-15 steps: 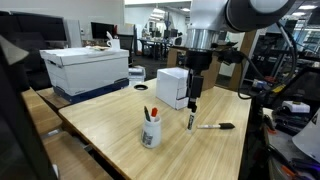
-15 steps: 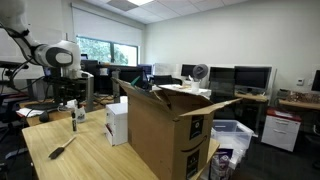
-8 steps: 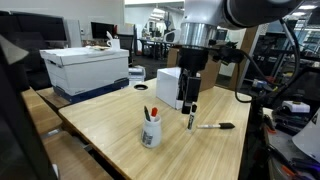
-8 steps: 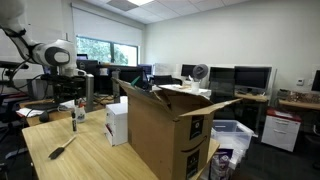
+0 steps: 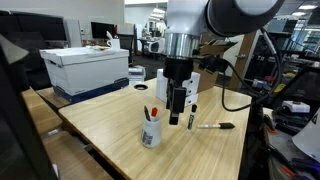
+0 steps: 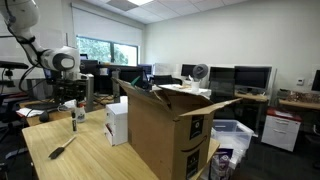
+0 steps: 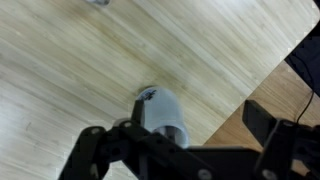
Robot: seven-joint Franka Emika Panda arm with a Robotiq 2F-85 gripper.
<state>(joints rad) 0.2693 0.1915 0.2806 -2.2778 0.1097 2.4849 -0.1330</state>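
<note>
The hand hangs over the wooden tabletop near the middle of an exterior view, fingers pointing down and spread wide with nothing between them. Just below it and to its left in that frame stands the white cup, with red and dark pens sticking out of its top. The cup is upright on the tabletop and close beside the hand but not touching it; the fingertips sit about level with the pen tops.

From the wrist view the cup shows from above in the middle of the frame, its rim just above the dark body of the hand that fills the lower edge. From there I cannot tell whether the cup stands between the fingers or in front of them.

In an exterior view the cup is at the left, below the arm.

Right of the hand, a short dark pen seems to stand on end, and a black marker lies flat further right. A small white box stands behind the hand, partly hidden by it. A larger white box is at the upper left. An open cardboard box fills the middle of an exterior view.
</note>
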